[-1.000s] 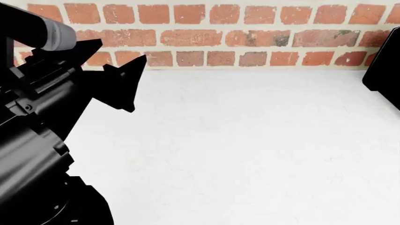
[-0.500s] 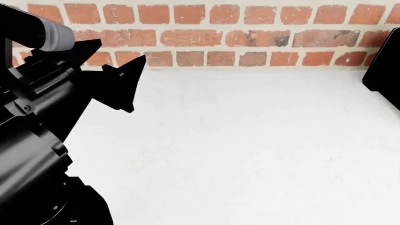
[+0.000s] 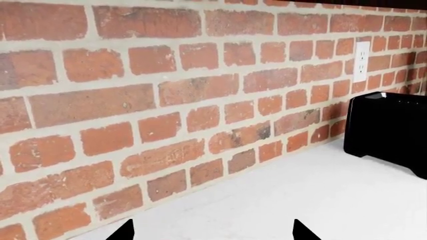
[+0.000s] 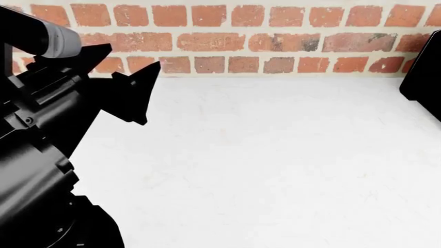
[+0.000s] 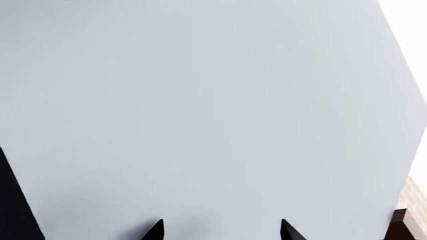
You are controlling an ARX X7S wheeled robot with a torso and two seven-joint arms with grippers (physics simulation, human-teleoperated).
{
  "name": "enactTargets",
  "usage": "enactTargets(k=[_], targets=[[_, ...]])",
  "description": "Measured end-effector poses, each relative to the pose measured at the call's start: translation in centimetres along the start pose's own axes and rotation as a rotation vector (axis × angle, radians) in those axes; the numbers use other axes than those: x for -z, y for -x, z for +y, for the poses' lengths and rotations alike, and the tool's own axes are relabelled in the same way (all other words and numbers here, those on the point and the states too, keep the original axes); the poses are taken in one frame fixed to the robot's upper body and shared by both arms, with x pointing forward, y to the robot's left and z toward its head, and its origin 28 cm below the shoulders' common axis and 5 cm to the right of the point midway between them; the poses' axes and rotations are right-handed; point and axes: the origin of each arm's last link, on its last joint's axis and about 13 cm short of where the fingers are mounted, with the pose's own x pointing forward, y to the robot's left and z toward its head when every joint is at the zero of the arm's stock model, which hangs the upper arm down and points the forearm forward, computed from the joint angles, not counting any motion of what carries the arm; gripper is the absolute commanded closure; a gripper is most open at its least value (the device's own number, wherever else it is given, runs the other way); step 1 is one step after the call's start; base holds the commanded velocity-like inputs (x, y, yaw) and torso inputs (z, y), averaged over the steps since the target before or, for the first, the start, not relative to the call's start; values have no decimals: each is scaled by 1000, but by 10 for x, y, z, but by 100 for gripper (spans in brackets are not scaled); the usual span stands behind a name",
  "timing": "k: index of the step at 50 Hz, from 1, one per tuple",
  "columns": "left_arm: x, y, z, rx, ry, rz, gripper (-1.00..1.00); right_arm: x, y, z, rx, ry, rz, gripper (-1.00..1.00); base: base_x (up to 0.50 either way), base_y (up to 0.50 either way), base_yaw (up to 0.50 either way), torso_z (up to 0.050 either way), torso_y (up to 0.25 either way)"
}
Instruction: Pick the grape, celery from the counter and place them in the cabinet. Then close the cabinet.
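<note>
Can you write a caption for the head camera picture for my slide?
Robot's left hand open above a white counter, brick wall behind, black appliance at the right edge.

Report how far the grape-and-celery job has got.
No grape or celery shows in any view, so what is done cannot be told. In hand: nothing; the left gripper hangs open over the bare counter, and the right gripper, also open and holding nothing, faces a pale grey panel.
</note>
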Motion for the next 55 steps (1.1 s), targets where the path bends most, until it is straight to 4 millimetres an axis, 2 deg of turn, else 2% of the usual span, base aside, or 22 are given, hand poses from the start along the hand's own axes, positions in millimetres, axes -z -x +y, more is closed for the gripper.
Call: enactTargets(k=[6,19,28,41,55], targets=[[0,0,0,0,1,-1,-100,1,-2,8,-21,73,34,-100,6,0,-2,0,0],[0,0,0,0,1,-4,-100,-17,3,28,-37,308,158,-100,5,-1,-3,0,0],[-1,1,1,0,1,-6,-100,-21,5,34,-22,388,177,-100,6,-2,-3,0,0],[-1,1,1,-1,5,-11,-100,-5,27,28,2,204,218,-100,2,-3,-4,0,0],[-6,1,3,-10,4,-25,-100,23,73,15,2,2,348,-100,1,-1,-2,0,0]])
